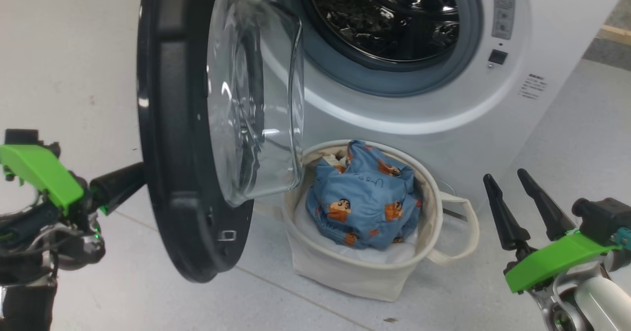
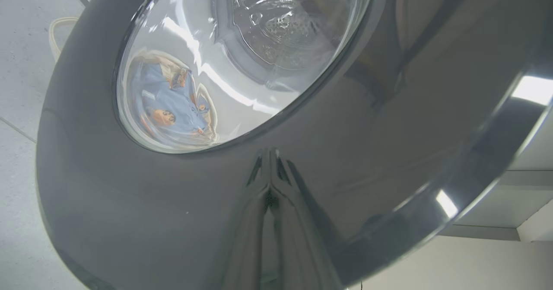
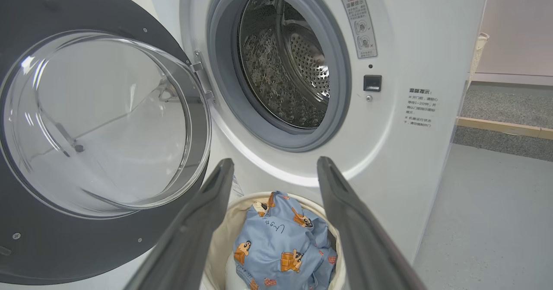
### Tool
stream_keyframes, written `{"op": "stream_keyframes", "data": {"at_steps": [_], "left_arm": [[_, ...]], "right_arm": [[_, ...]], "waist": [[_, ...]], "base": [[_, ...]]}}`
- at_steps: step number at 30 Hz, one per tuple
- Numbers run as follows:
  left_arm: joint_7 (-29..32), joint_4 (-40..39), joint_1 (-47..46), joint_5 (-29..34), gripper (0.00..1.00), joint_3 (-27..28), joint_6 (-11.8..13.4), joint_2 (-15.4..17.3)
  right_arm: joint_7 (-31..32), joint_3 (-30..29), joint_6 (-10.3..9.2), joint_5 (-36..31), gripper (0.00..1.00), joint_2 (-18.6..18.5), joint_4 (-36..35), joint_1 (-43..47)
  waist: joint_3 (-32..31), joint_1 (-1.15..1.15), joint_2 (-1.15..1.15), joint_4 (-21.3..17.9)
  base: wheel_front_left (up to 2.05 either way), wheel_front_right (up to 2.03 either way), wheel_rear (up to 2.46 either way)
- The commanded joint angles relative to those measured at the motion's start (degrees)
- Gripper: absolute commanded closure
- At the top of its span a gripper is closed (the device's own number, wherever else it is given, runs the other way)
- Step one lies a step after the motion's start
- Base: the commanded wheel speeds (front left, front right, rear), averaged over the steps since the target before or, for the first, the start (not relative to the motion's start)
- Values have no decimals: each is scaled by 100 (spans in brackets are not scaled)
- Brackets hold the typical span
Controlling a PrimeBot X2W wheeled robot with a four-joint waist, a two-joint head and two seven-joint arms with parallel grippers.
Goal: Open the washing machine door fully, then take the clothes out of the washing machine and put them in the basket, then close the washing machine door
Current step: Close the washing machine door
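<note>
Head view, left gripper (image 1: 129,178) closed, tips hidden behind door (image 1: 167,124), right gripper (image 1: 505,175) spread, empty

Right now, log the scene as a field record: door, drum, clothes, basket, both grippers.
washing machine door: open, swung toward the robot's left
drum: no clothes visible inside
clothes: bundled in the basket
basket: on the floor before the washing machine
left gripper: shut, tips at the door's outer face
right gripper: open, empty, right of the basket
remaining: closing the door
</note>
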Motion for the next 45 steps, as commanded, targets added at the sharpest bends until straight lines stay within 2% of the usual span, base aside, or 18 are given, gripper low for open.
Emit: {"op": "stream_keyframes", "data": {"at_steps": [1,20,29,45], "left_arm": [[85,-312,-134,58,100,118,18,151],[15,-738,-25,169,100,-163,152,-161],[-238,-687,-170,309,100,-352,52,-435],[-619,-581,-415,371,100,-181,-111,-537]], "right_arm": [[-89,42,43,39,0,-71,-120,-103],[-245,102,43,125,0,32,24,-153],[-285,151,43,157,0,76,37,-231],[-326,142,43,168,0,110,42,-365]], "waist": [[-8,0,0,-98],[-41,0,0,-1196],[38,0,0,-1745],[310,0,0,-2657]], "base": [[0,0,0],[0,0,0],[0,0,0],[0,0,0]]}}
